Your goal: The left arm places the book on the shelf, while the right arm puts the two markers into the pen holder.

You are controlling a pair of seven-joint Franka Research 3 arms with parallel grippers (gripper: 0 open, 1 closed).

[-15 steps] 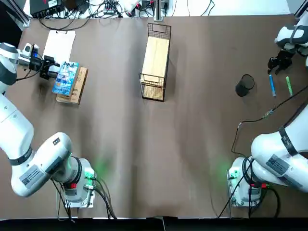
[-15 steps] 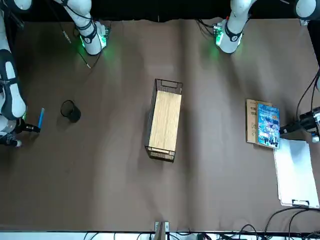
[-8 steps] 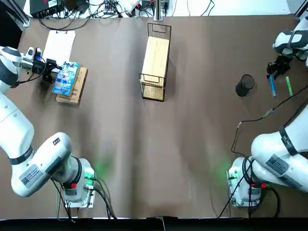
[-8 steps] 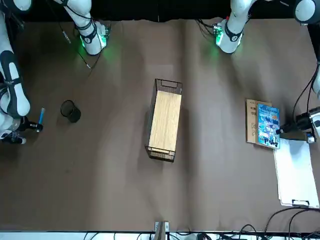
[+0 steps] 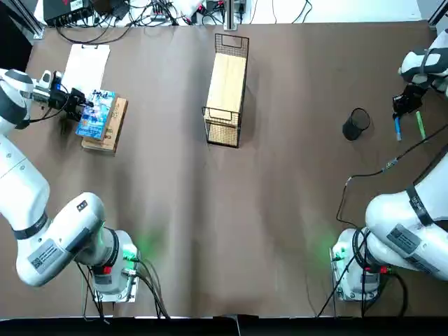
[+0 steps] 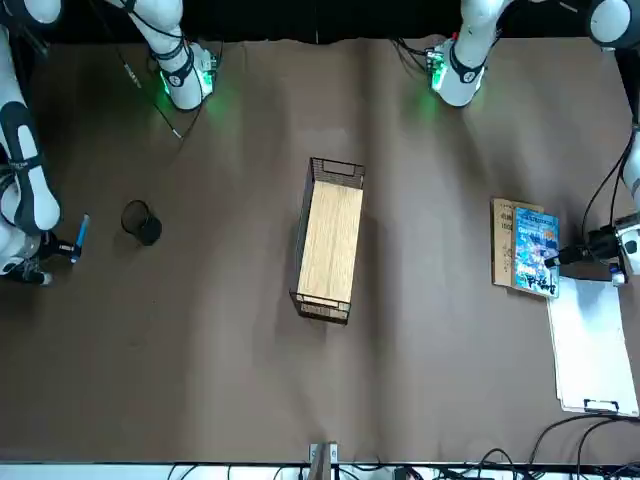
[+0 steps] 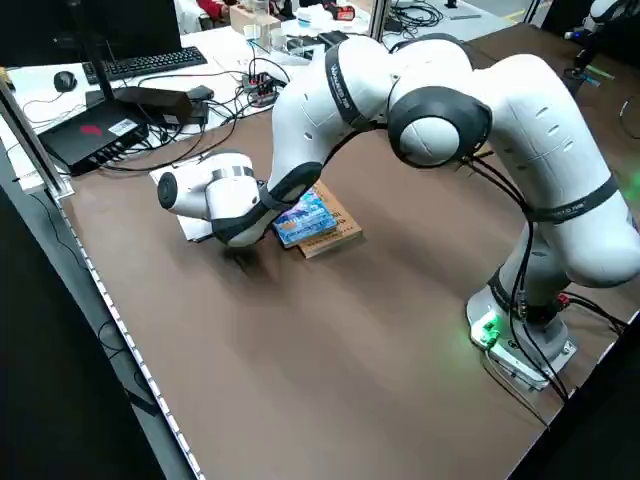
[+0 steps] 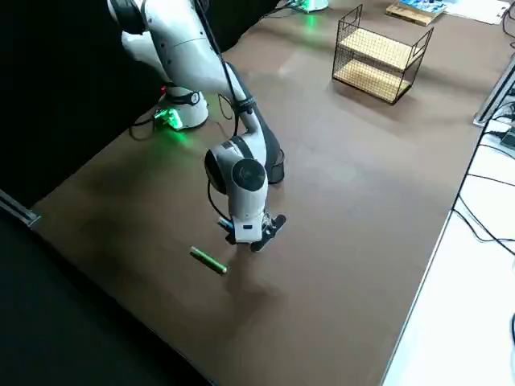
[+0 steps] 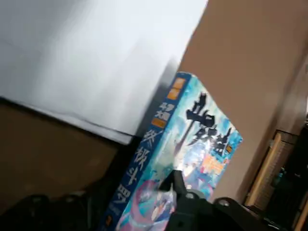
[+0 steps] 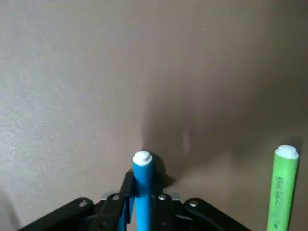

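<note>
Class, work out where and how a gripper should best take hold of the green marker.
Probably grip the green marker around its middle, from above, fingers across its width: it lies flat, slim and straight, with both long sides exposed.

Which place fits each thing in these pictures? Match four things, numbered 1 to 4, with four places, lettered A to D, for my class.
Things
1. Blue marker
2. Green marker
3. Light-blue illustrated paperback
4. Black cylindrical pen holder

Places
A. Partly on top of the tan-brown book
B. Between the right gripper's fingers
C. Standing on the table between the wire-mesh shelf and the markers
D. Lying on the table beside the blue marker

Pairs
1-B, 2-D, 3-A, 4-C
</note>
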